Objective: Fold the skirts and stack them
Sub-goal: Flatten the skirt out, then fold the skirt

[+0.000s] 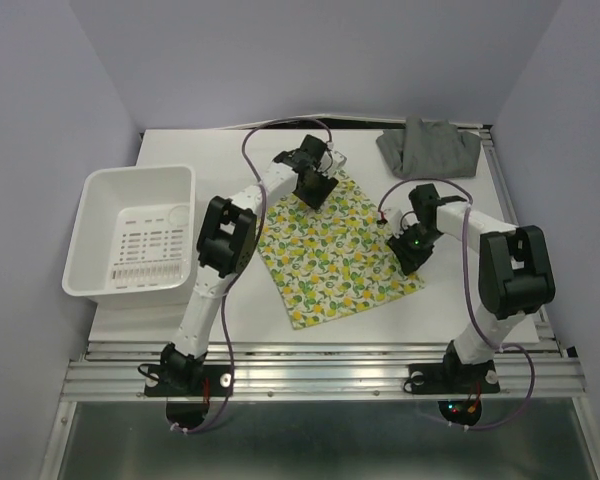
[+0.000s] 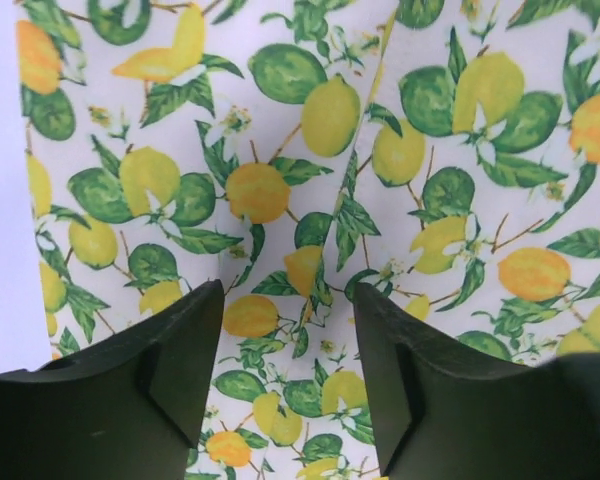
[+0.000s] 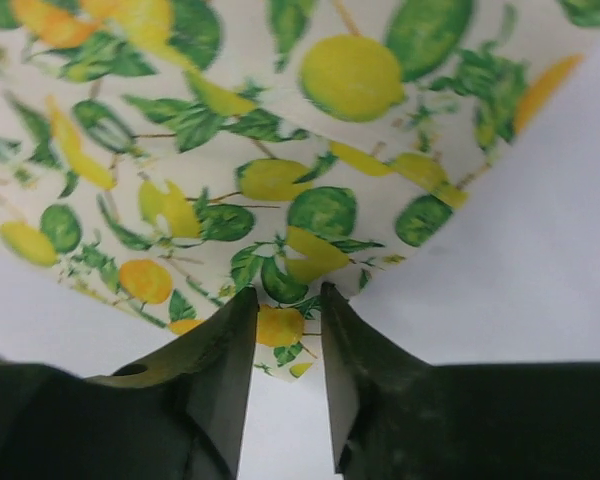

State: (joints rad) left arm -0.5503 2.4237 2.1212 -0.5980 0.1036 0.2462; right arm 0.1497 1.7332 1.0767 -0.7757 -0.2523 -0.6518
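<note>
Left fingers (image 2: 170,380) are wide apart with nothing between them; the lemon skirt (image 2: 280,190) lies flat below the gap. Can't tell from the wrist view whether the tips touch the cloth. In the top view they sit at the skirt's 12 o'clock corner, and the wrist hides that corner.

Right fingers (image 3: 215,380) are nearly closed, leaving a narrow gap. A corner of the skirt pokes into that gap between the tips, and bare tabletop (image 3: 540,250) shows through lower down. Can't tell whether the cloth is pinched or just lying between them. The top view puts them at the skirt's 3 o'clock edge, with the wrist covering the edge itself.

Lemon skirt is spread open at the tabletop's centre, roughly a diamond, unfolded. Left arm crosses its 9 o'clock side and hides part of that edge. Both wrist views crop it hard. The left one shows only print plus a strip of tabletop at 9 o'clock.

Grey skirt (image 1: 430,148) is bunched at the tabletop's 1 o'clock corner, well apart from the lemon one. Its pleats are too small to make out. Basket (image 1: 145,200) is at 9 o'clock, beside the left arm.
</note>
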